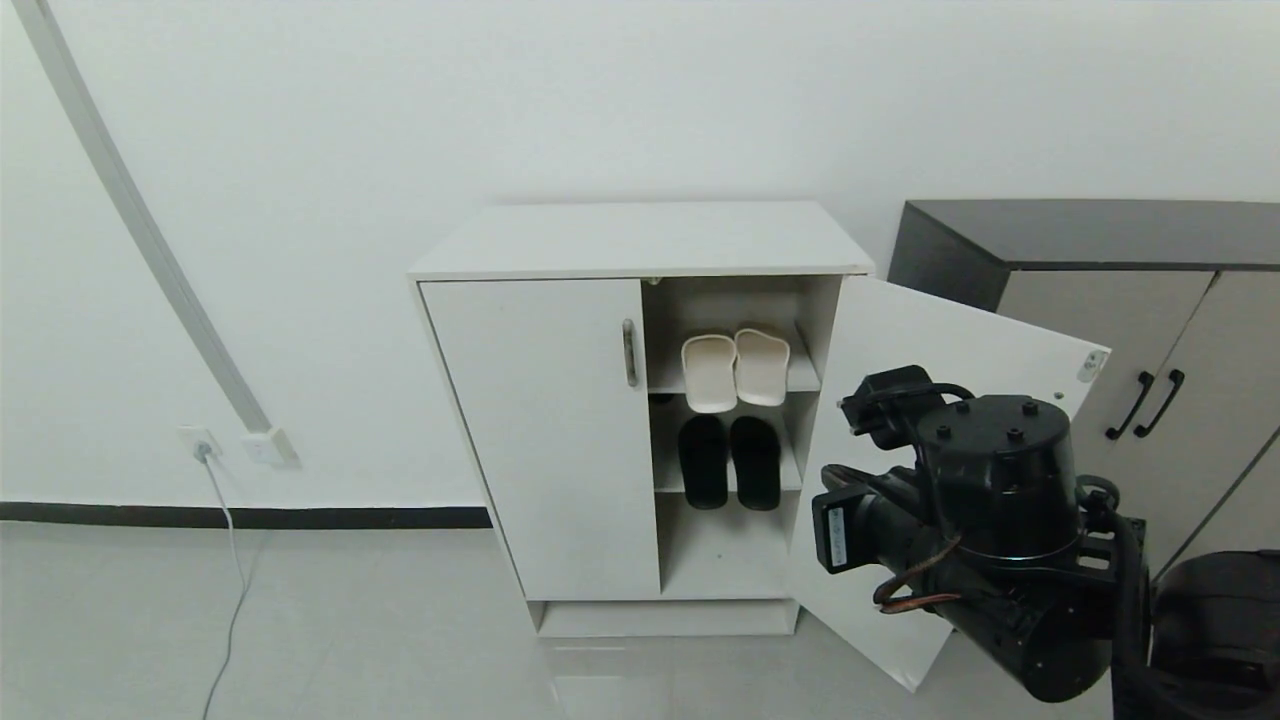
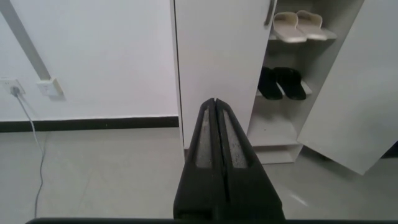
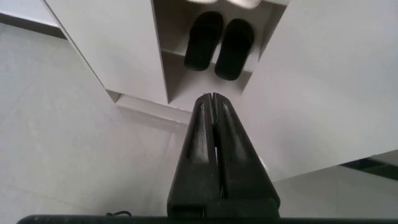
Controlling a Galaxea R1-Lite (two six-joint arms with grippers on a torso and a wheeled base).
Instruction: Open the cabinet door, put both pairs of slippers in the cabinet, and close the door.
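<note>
White cabinet (image 1: 640, 240) against the far wall, two doors: left door (image 1: 540, 430) closed, with one vertical handle (image 1: 630, 352); right door (image 1: 930, 340) swung open towards the near right. The open half has three compartments, stacked. Upper shelf: one pair of cream slippers (image 1: 712, 372), side by side. Middle shelf: one pair of black slippers (image 1: 705, 462), side by side (four slippers in all, both pairs inside). The interior behind the closed door is hidden.

The right arm (image 1: 1000, 520) stands in front of the open door and covers part of its lower face; a white label (image 1: 838, 537) on the arm carries print too small to read. Right end effector (image 3: 212, 98): fingers pressed together, holding nothing, near the cabinet's base beside the open door. Left end effector (image 2: 214, 102): fingers likewise together, holding nothing, over the floor (image 2: 93, 180), well apart from the closed door.

Far right: grey cabinet (image 1: 1100, 232), two black handles (image 1: 1150, 400), cut off at the edge. Left wall: two wall plates (image 1: 232, 443), one cable (image 1: 232, 590).
</note>
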